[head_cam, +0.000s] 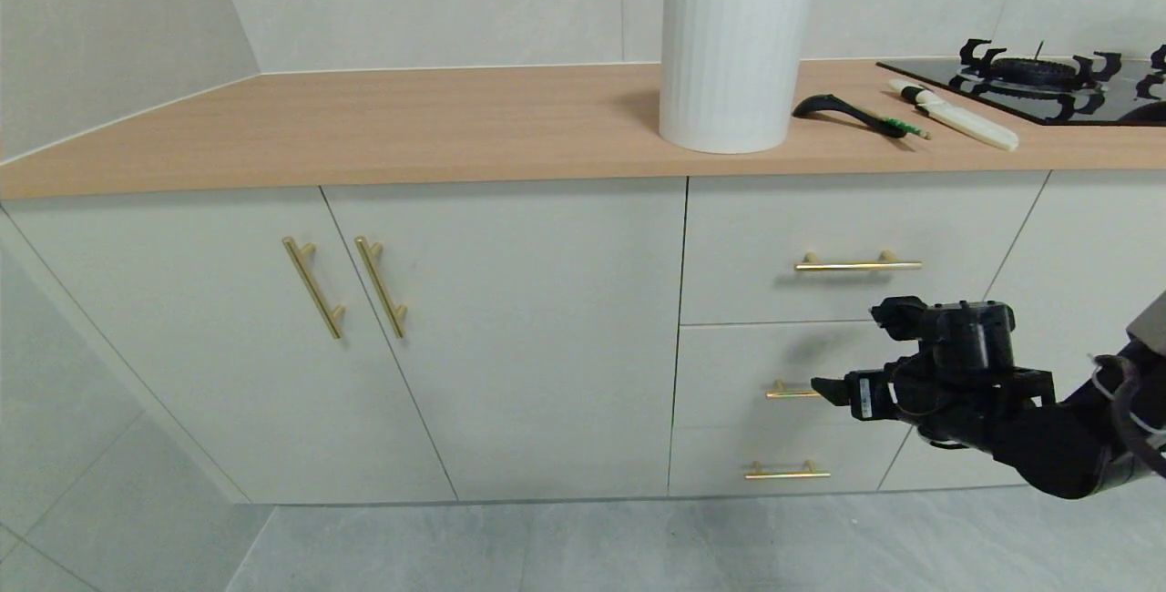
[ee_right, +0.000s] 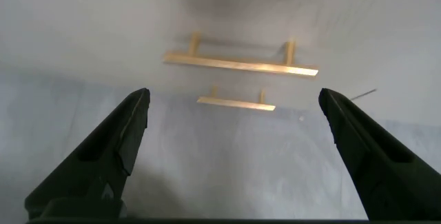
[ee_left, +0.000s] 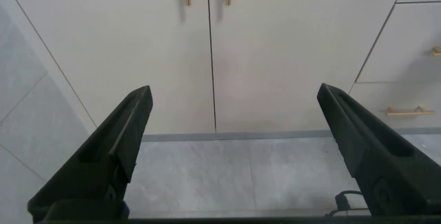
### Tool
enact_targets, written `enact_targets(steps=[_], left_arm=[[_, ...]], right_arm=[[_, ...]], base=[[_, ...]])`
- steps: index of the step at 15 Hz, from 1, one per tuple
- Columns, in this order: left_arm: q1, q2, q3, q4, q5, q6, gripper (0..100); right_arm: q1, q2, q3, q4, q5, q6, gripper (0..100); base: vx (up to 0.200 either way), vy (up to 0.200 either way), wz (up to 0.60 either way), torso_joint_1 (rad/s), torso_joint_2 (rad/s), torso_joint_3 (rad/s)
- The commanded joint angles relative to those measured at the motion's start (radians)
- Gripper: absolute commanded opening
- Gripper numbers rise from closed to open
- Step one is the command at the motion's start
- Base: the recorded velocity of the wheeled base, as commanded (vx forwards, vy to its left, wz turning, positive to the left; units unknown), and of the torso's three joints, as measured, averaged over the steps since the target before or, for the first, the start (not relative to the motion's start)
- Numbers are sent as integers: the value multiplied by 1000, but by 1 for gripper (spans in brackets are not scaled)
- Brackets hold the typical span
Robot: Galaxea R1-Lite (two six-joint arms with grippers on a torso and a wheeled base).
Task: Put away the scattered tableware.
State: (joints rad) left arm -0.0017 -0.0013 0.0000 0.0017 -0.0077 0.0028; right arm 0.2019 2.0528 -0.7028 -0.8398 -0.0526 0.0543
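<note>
Right gripper angled downward, black fingers spread wide, tips just short of a slim brass drawer handle. Left gripper gapes likewise.

Room to pass over the left and middle of the worktop. At upper centre, way barred by a tall white ribbed column. Just right of it, a black ladle and a white knife lying near each other, then the hob at upper right. At lower right, right gripper spread wide before the drawer fronts, brass handle jutting just beside it.
</note>
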Motion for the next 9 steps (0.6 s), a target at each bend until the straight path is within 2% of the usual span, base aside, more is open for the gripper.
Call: enact_targets(steps=[1, 4, 9], left_arm=[[0, 1, 0, 0, 0, 0, 100], [0, 1, 0, 0, 0, 0, 100], [0, 1, 0, 0, 0, 0, 100]], right_arm=[[-2, 92, -3, -58, -16, 1, 100], [-2, 176, -50, -139, -70, 45, 100], [-4, 242, -107, -163, -95, 82, 100]], base=[[0, 0, 0, 0, 0, 0], [0, 0, 0, 0, 0, 0], [0, 0, 0, 0, 0, 0]])
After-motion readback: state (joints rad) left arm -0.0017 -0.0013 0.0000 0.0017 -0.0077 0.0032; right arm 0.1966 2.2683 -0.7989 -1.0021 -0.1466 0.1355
